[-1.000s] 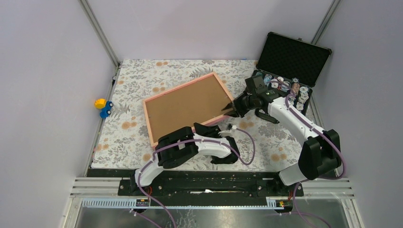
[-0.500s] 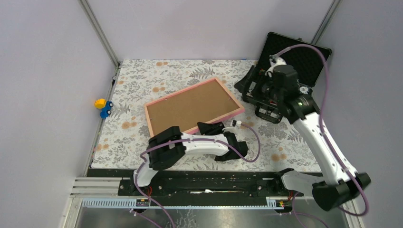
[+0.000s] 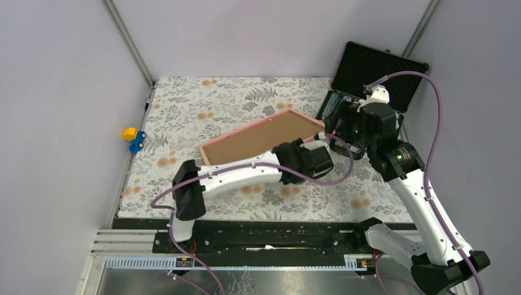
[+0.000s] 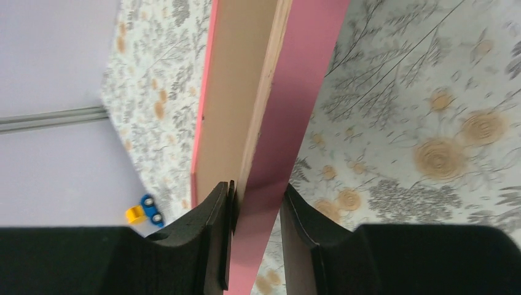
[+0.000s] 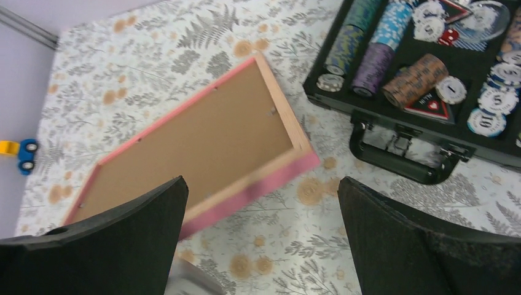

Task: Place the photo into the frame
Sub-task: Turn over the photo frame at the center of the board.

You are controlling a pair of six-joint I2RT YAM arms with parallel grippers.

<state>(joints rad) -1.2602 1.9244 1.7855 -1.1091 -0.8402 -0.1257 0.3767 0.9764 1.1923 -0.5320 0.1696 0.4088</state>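
1. Two fingers of my left gripper (image 4: 255, 203) pinch the thin pink frame (image 4: 289, 92) by its edge.
2. My left arm reaches far over the flowery table (image 3: 184, 117); the frame is tilted, flat brown back showing.
3. My right gripper (image 5: 261, 209) hangs wide open, holding nothing, up high near the black case (image 3: 378, 74).

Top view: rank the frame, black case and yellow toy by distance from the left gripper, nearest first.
1. Frame: held by the left gripper near the middle of the frame's front long edge.
2. Black case: back right, just beyond that gripper.
3. Yellow toy: far left side.
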